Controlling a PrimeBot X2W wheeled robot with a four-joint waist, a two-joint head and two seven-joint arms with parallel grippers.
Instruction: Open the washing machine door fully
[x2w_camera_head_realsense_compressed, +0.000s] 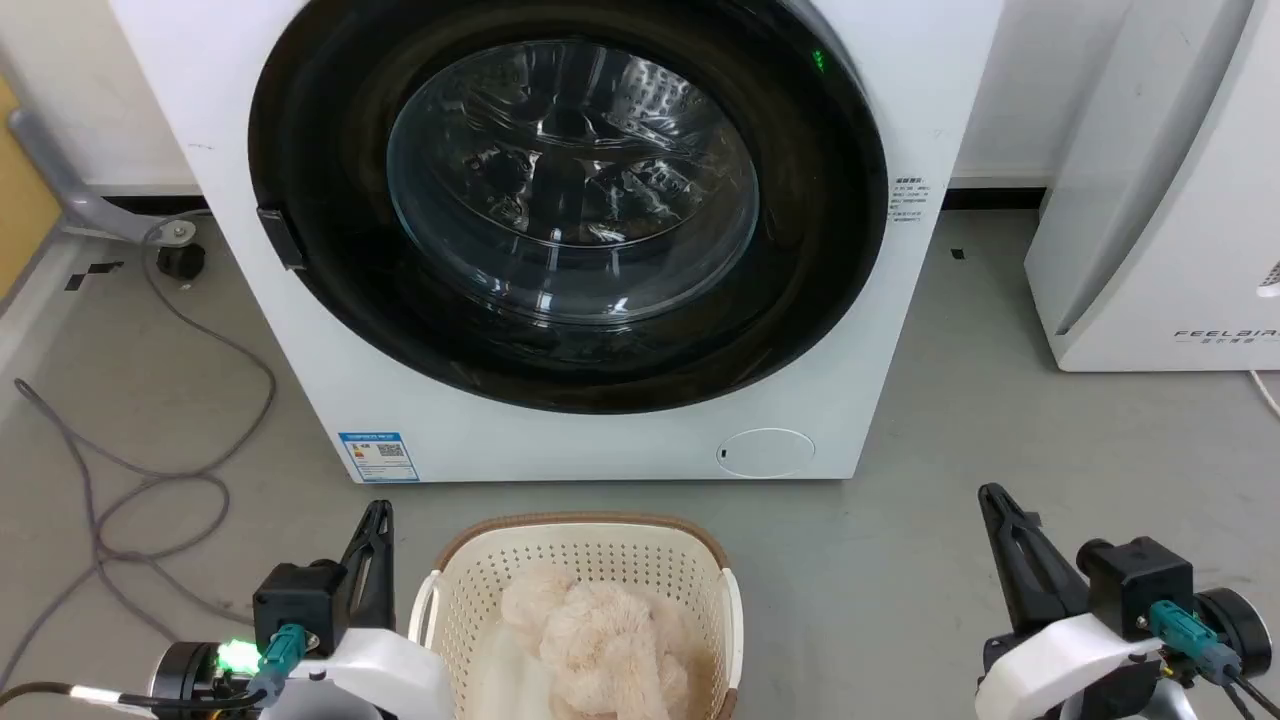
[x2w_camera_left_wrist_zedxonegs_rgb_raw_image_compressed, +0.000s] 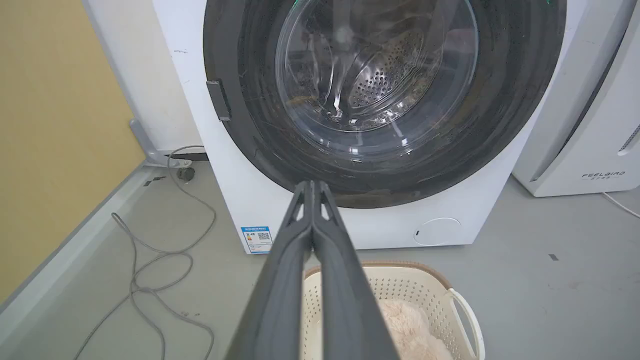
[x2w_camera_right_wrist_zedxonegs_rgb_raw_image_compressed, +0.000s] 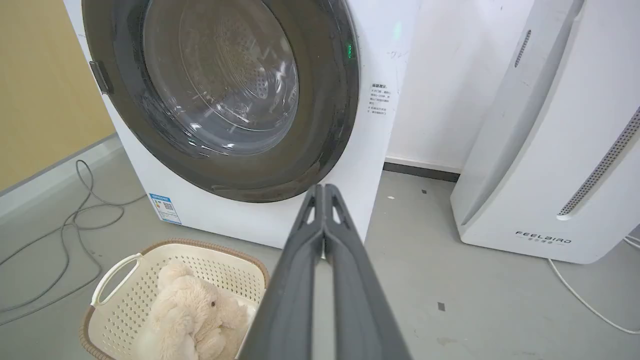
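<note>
"FEELBIRD" stands on the white appliance (x2w_camera_right_wrist_zedxonegs_rgb_raw_image_compressed: 545, 165) beside the washing machine (x2w_camera_right_wrist_zedxonegs_rgb_raw_image_compressed: 380, 150).

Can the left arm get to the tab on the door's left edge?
Probably yes. The left gripper hangs left of the basket, with bare floor between it and the washing machine door, whose tab sits on that side. Arm reach itself is unclear.

- i see a grey floor (x2w_camera_head_realsense_compressed: 950, 560) carrying everything here.
- the white washing machine (x2w_camera_head_realsense_compressed: 600, 445) stands at the far middle.
- a cream basket (x2w_camera_head_realsense_compressed: 590, 522) sits just in front of it, nearer me.
- a white feelbird appliance (x2w_camera_head_realsense_compressed: 1150, 250) stands apart on the right.
- a grey cable (x2w_camera_head_realsense_compressed: 271, 385) loops on the left.
</note>
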